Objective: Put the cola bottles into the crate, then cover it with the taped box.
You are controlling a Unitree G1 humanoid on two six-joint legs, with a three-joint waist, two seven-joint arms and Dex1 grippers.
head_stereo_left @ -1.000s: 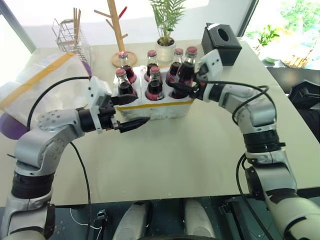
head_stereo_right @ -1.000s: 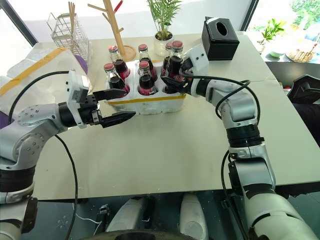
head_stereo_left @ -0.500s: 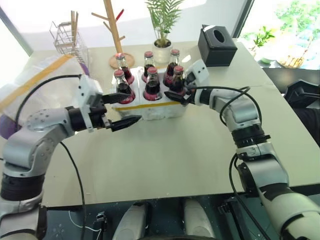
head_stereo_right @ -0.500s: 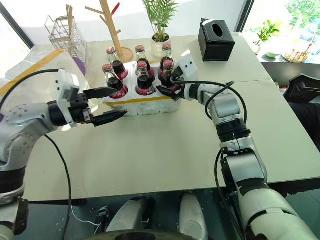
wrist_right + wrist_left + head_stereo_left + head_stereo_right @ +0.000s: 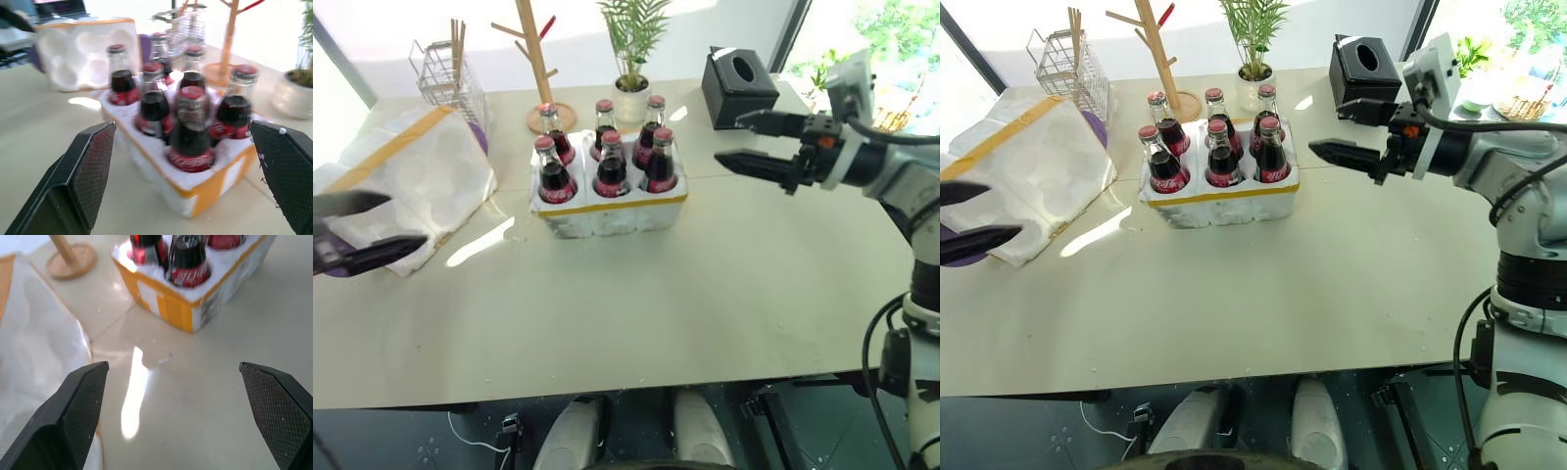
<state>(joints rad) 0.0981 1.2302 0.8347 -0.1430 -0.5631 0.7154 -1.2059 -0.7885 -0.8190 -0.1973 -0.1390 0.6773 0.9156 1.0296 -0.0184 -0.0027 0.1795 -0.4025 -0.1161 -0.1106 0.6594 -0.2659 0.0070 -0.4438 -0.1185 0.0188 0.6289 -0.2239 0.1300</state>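
All six red-capped glass cola bottles [image 5: 607, 162] sat in the low white styrofoam crate [image 5: 609, 211]. The tape-banded white styrofoam box [image 5: 406, 186] lay on the table's left, nearest the left tool [image 5: 357, 230], wide open, empty. Right tool [image 5: 754, 142] also open, empty.

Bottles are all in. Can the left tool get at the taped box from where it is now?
Probably yes. The open left tool sits right at the taped box, which lies on its side at the table's left end with nothing between them.
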